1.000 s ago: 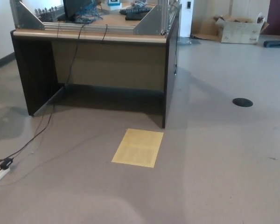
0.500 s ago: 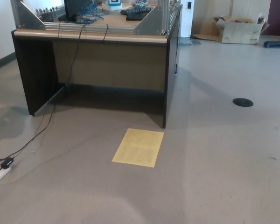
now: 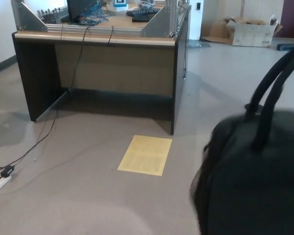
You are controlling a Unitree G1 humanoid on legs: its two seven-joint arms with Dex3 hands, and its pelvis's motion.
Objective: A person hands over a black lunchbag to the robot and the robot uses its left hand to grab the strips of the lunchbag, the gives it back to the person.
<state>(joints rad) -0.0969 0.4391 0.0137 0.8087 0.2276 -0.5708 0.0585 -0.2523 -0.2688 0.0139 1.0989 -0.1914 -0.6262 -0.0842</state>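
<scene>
A black lunchbag (image 3: 252,178) fills the lower right of the head view, close to the camera and blurred. Its two black straps (image 3: 272,90) rise up and to the right, out of the frame's right edge. Whoever holds the straps is outside the picture. Neither of my hands shows in this view.
A dark desk (image 3: 100,73) with a metal frame, monitor and cables stands ahead at the upper left. A yellow sheet (image 3: 145,154) lies on the grey floor before it. A power strip with cords (image 3: 0,182) lies at the left edge. A cardboard box (image 3: 250,32) sits at the far back right.
The black lunchbag has come into view from the right, where only bare floor showed before. The view itself has barely shifted.
</scene>
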